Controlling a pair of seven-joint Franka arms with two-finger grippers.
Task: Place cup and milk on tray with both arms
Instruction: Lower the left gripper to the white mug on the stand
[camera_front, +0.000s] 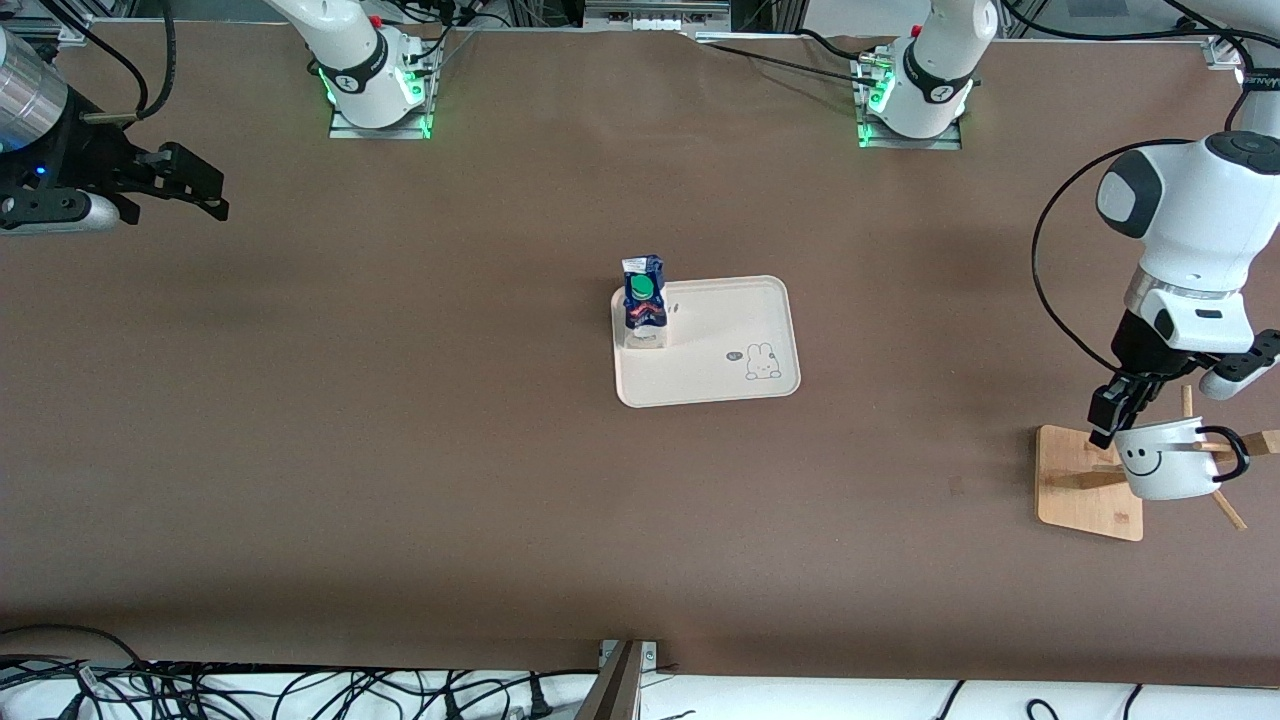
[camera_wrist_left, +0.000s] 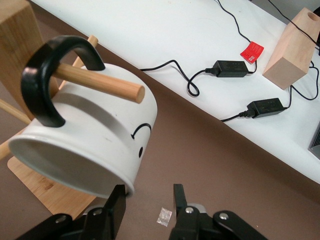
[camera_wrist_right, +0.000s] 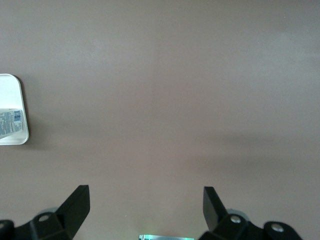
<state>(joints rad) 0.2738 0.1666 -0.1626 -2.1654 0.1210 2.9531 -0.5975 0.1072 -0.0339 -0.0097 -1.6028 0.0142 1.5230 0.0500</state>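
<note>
The milk (camera_front: 643, 300) stands upright on the tray (camera_front: 720, 345), at the tray's corner toward the right arm's end. The cup (camera_front: 1165, 468) hangs by its black handle (camera_wrist_left: 42, 80) on a wooden peg (camera_wrist_left: 100, 82) of a bamboo stand, at the left arm's end of the table. My left gripper (camera_front: 1110, 420) is at the cup's rim (camera_wrist_left: 75, 182). One of its fingers (camera_wrist_left: 116, 200) is against the rim's edge and the other stands apart from the cup wall, so the left gripper (camera_wrist_left: 147, 200) is open. My right gripper (camera_front: 200, 185) waits open over bare table at the right arm's end, its jaws wide in the right wrist view (camera_wrist_right: 146, 205).
The bamboo stand's base (camera_front: 1085, 480) and slanted pegs surround the cup. A small shiny scrap (camera_wrist_left: 164, 216) lies on the table under the left gripper. Off the table's edge are power adapters (camera_wrist_left: 230, 68) and a wooden block (camera_wrist_left: 295, 45). The tray's corner (camera_wrist_right: 10, 92) shows in the right wrist view.
</note>
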